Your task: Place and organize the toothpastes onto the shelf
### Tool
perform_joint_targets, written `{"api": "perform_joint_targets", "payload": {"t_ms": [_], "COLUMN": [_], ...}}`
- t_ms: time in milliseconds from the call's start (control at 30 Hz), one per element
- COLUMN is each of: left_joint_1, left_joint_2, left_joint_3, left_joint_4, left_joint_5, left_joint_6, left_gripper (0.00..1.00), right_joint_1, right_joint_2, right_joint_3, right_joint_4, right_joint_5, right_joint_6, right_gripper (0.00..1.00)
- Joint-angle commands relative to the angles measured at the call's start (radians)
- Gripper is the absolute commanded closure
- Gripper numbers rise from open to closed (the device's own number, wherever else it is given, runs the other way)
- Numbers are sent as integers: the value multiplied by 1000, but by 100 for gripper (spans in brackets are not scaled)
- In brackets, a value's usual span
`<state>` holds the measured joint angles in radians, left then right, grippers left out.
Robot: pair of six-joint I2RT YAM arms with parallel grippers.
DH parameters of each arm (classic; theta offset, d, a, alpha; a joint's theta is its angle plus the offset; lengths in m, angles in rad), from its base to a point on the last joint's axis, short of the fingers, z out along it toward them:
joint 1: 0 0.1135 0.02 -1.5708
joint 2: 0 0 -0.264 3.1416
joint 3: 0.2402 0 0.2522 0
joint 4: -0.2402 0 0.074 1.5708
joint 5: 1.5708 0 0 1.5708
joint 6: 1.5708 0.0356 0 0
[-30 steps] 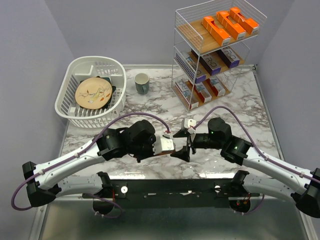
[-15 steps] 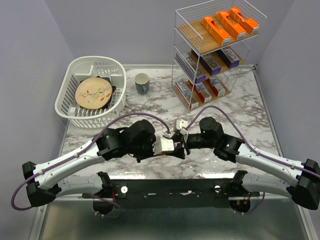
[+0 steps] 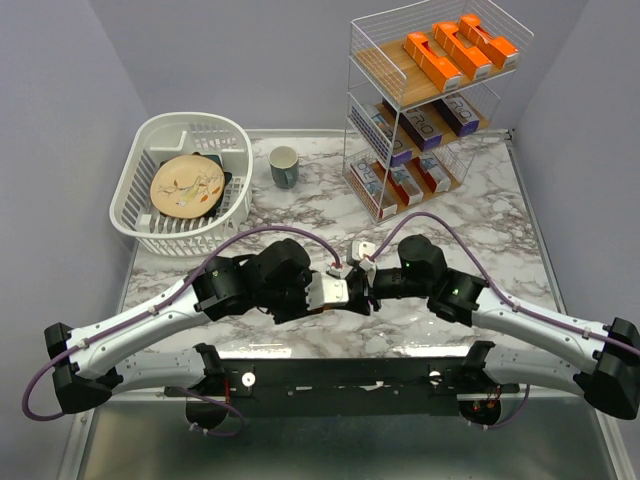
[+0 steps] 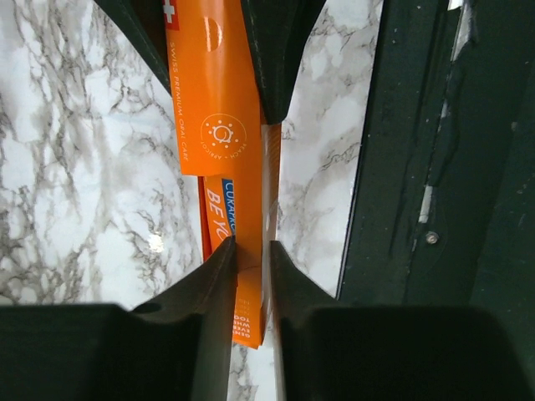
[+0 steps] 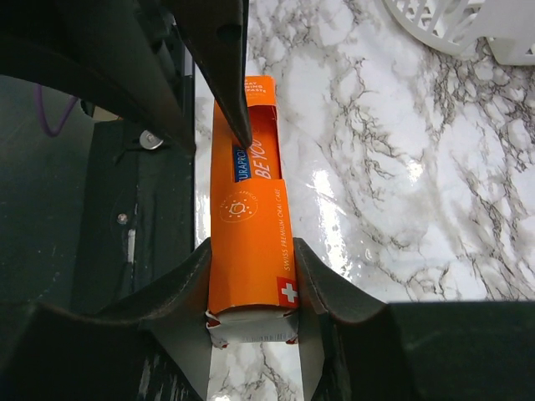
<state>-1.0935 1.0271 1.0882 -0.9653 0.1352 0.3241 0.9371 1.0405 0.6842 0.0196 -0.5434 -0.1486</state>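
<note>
Two grippers share one orange box (image 5: 249,209) — the right gripper (image 5: 251,271) clamps one end, fingers pressed to both sides, and the left gripper (image 4: 251,255) pinches the opposite end edgewise. The box lies between them over the marble table (image 5: 401,167); the shelf (image 3: 440,100) stands well beyond both — other boxes (image 3: 450,50) on its tiers.

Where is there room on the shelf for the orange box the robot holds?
The top board is bare on its left, beside three orange boxes. The purple boxes and the bottom row crowd their tiers. On the table, marble is free between the mug and the shelf.
</note>
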Motion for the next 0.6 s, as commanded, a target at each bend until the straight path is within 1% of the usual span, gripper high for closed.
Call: {"api": "perform_joint_targets", "payload": {"t_ms": [0,33,100,133,167,200,267,300,333,367,400,433,467,500,533,567], "left_joint_1": [-5,-5,-5,-5,-5,-5,-5,-5,-3,-3,-3,-3,-3,-3,-2,-2], "left_joint_2": [-36,-44,-71,-84,-96,-128,-163,-206,-228,-252,-300,-323,-350,-399,-424,-446], "left_joint_3": [24,24,19,18,16,7,-5,-28,-40,-54,-83,-100,-120,-161,-186,-212], "left_joint_4": [42,52,68,95,111,132,221,259,342,385,431,536,587,643,749,807], "left_joint_5": [-49,-63,-89,-127,-146,-178,-291,-339,-385,-485,-537,-596,-685,-733,-771,-810], "left_joint_6": [-6,-8,-17,-22,-23,-29,-55,-71,-89,-98,-105,-109,-99,-89,-82,-56], "left_gripper": [37,22,12,7,5,2,1,1,1,1,1,1,1,1,1,1], "right_joint_1": [5,6,6,6,6,6,6,6,6,5,5,6,5,6,3,5], "right_joint_2": [-36,-42,-60,-68,-77,-98,-134,-167,-183,-197,-209,-230,-244,-258,-272,-301], "right_joint_3": [-5,-9,-11,-11,-9,-8,-15,-14,-8,11,26,40,52,73,84,98], "right_joint_4": [13,8,-4,-9,-15,-17,-17,-17,-18,-56,-91,-111,-127,-142,-150,-155], "right_joint_5": [71,82,121,135,151,180,218,271,304,336,423,463,497,575,611,644], "right_joint_6": [23,27,40,44,53,60,86,93,96,107,115,118,118,125,129,135], "right_gripper": [71,71,72,73,73,73,74,75,76,76,76,76,76,76,76,76]}}
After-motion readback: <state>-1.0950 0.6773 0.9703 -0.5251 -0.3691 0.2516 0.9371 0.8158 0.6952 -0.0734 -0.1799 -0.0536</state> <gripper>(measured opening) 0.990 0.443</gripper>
